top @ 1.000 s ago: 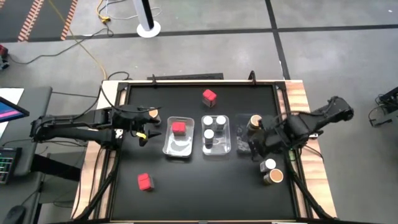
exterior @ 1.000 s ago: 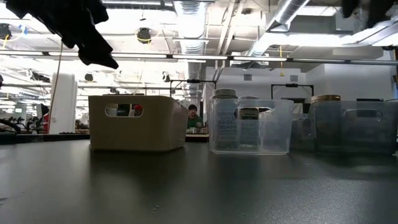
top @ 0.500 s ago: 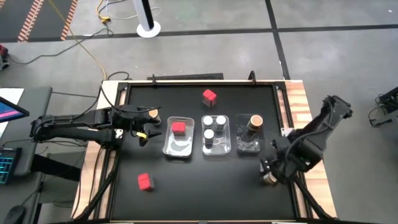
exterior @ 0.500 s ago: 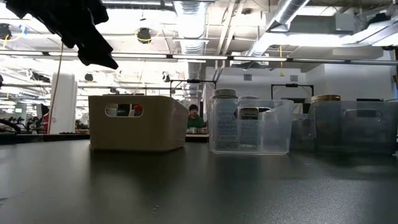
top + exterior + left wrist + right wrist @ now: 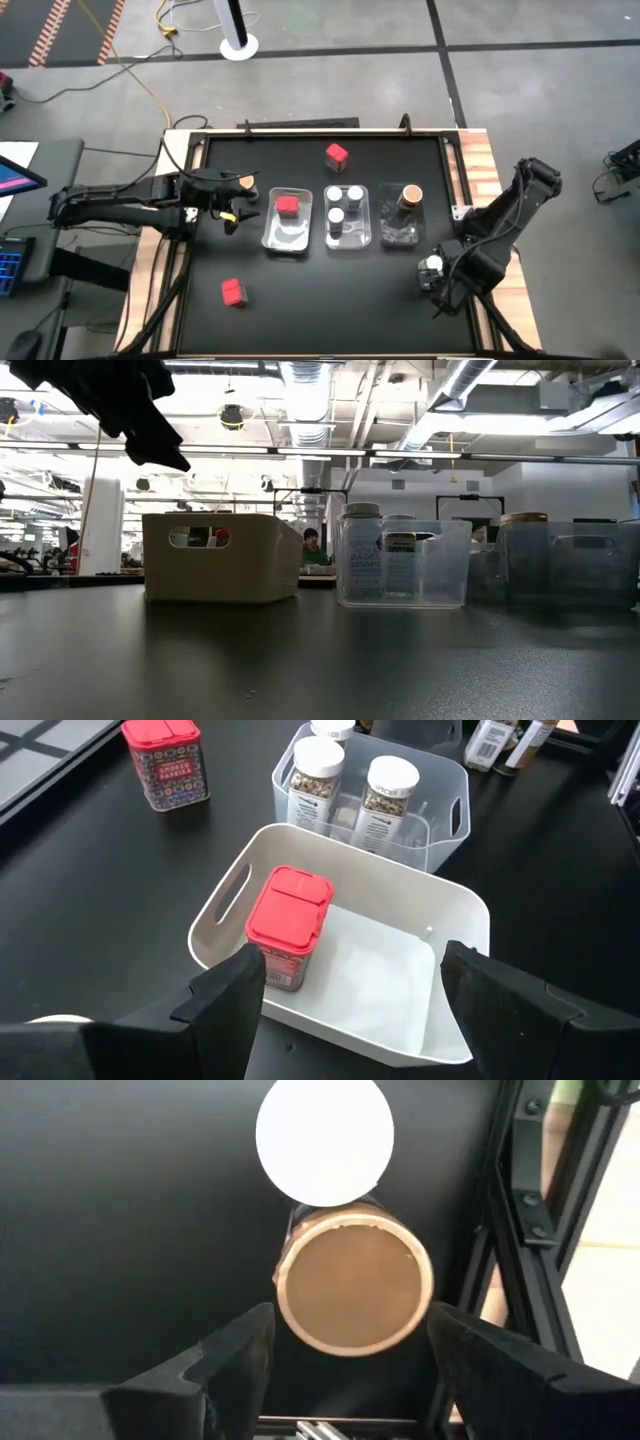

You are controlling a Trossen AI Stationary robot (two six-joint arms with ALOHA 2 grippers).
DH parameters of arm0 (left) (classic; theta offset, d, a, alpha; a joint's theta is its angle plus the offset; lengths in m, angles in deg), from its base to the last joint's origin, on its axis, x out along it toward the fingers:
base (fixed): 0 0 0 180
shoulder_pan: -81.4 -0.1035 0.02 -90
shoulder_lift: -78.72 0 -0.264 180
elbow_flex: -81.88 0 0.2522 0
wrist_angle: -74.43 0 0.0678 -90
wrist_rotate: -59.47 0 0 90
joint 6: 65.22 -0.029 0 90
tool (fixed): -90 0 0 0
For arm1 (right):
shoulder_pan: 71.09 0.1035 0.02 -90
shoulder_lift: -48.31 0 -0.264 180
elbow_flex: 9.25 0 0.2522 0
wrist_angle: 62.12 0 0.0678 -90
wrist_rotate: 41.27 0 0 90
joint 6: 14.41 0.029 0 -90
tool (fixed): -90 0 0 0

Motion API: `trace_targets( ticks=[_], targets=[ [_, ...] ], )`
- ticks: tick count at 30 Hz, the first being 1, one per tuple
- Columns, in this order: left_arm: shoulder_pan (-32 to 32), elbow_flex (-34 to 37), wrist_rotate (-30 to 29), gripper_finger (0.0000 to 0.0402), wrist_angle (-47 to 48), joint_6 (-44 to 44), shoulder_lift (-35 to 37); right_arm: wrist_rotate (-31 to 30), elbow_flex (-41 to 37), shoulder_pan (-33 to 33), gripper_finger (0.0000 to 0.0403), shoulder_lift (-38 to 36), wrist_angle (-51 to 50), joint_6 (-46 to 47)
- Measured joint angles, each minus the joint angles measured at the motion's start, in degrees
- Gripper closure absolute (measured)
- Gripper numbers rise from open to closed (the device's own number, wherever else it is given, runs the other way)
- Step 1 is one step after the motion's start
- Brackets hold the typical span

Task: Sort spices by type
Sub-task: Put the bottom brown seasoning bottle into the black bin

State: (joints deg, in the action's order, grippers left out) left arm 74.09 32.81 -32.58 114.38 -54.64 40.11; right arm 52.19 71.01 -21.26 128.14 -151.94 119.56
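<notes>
My right gripper (image 5: 350, 1328) stands open, pointing down over a tan-lidded jar (image 5: 352, 1285) at the table's near right, one finger on each side of the lid without touching it. A white-lidded jar (image 5: 324, 1138) stands against that jar (image 5: 433, 265). My left gripper (image 5: 355, 975) waits open at the left, beside a white tray (image 5: 455, 905) that holds a red box (image 5: 288, 925). The middle clear tray (image 5: 347, 238) holds white-lidded jars (image 5: 390, 782). The right clear tray (image 5: 400, 238) holds a tan-lidded jar (image 5: 410, 195). Loose red boxes stand far (image 5: 336, 154) and near left (image 5: 233, 291).
The three trays stand in a row across the table's middle (image 5: 400, 565). A black frame rail (image 5: 520, 1230) and the table's wooden right edge (image 5: 500, 170) run close beside the two jars under my right gripper.
My right gripper has swung from beside the right clear tray toward the table's near edge, sinking and rolling about its own axis. It now hangs over the tan-lidded jar, which it hides in the high view. Nothing on the table has moved.
</notes>
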Motion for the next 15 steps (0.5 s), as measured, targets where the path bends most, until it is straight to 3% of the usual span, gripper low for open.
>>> trace_targets(
  ticks=[15],
  targets=[
    [0.0,-0.1,-2.1,0.0111,0.0,0.2,0.0,-0.6,-0.8,-0.4,0.0107,0.0,3.5,-6.6]
  ],
)
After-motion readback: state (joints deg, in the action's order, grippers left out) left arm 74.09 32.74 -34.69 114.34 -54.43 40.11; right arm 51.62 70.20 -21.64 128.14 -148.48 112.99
